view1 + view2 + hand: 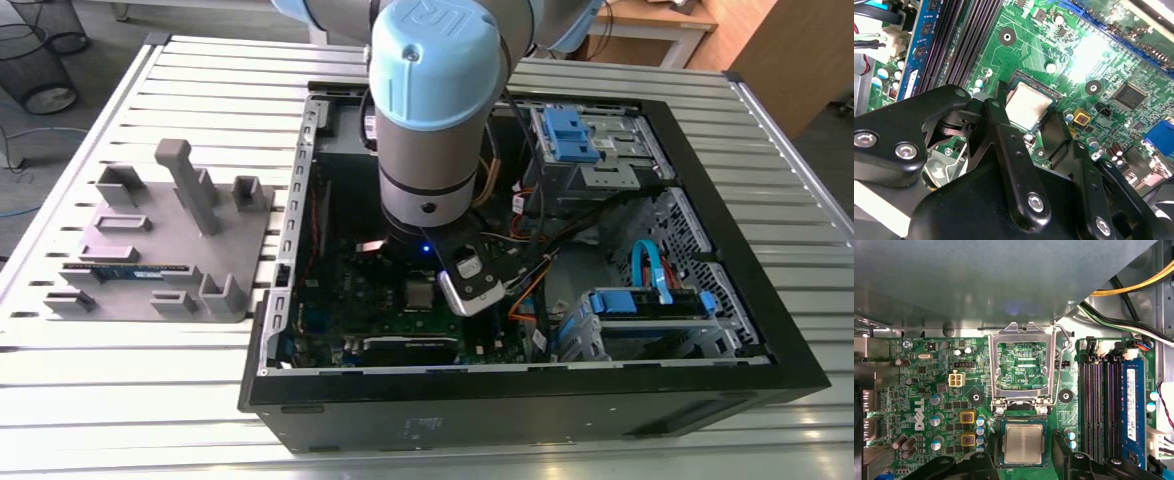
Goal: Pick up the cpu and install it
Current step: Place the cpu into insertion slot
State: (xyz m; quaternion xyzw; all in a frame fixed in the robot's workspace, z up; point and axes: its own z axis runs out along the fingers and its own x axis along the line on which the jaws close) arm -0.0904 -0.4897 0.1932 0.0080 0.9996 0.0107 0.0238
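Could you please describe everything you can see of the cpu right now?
The cpu is a thin square chip with a dull silvery metal top, lying flat in its motherboard socket. The hinged socket frame stands open beside it. The open gripper straddles it, fingers either side, not visibly touching.
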